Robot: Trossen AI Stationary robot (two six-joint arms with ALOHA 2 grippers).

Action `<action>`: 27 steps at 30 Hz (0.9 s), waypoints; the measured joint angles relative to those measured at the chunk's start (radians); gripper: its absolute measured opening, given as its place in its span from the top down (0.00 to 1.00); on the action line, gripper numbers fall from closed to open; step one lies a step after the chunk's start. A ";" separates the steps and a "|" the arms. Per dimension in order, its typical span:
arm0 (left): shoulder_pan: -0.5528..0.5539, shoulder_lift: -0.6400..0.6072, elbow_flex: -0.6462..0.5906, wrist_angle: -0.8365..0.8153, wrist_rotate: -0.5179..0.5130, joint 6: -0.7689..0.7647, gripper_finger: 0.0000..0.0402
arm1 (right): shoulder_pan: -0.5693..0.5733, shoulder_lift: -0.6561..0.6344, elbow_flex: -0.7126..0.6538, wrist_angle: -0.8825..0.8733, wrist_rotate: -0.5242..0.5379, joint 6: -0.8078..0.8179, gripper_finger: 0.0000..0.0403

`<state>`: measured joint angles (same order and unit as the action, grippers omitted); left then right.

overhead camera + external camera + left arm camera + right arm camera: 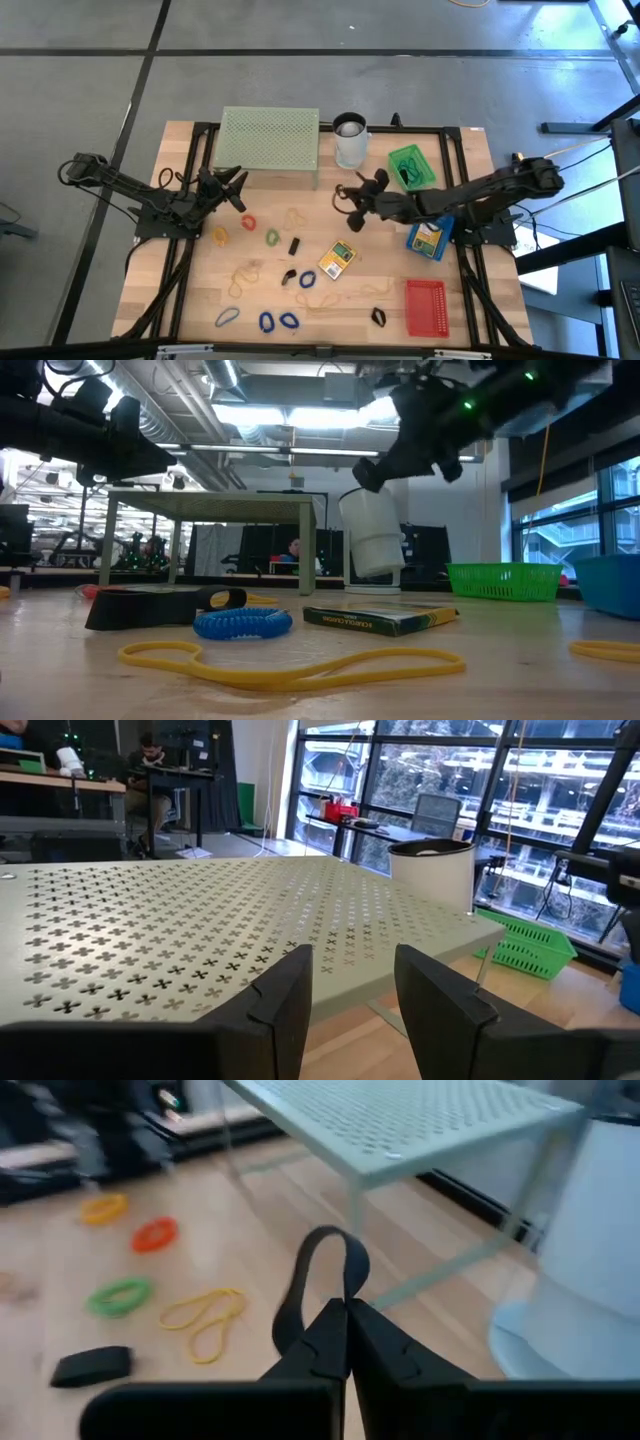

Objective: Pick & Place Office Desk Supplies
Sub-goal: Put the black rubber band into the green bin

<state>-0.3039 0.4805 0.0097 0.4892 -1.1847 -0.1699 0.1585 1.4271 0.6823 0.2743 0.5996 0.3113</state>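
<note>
The right gripper [345, 1315] pinches a black rubber band [318, 1275] in the air beside the white cup [350, 140]. The thin loop may slip out or snag the cup's rim. The left gripper [232, 190] waits open near the mesh stand [268, 145].

In the low view the white cup [372, 540] shows its base behind the yellow card pack [380, 618]; the nearest yellow rubber band [290, 663] is blurred.

Two dark jointed arms, black cables, green lights on one.
</note>
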 joint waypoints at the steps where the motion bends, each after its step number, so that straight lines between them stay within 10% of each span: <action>1: 0.000 0.000 0.000 0.001 0.000 0.000 0.65 | 0.000 -0.001 -0.035 0.064 -0.004 -0.014 0.98; 18: 0.000 0.000 0.000 0.000 0.000 0.000 0.65 | -0.062 -0.001 -0.203 0.145 0.391 0.277 0.98; 27: 0.000 0.000 0.000 0.000 0.000 0.000 0.65 | -0.167 -0.114 -0.203 -0.089 0.405 0.443 0.98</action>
<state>-0.3039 0.4801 0.0097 0.4896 -1.1847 -0.1699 -0.0089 1.3128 0.4797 0.1855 1.0048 0.7544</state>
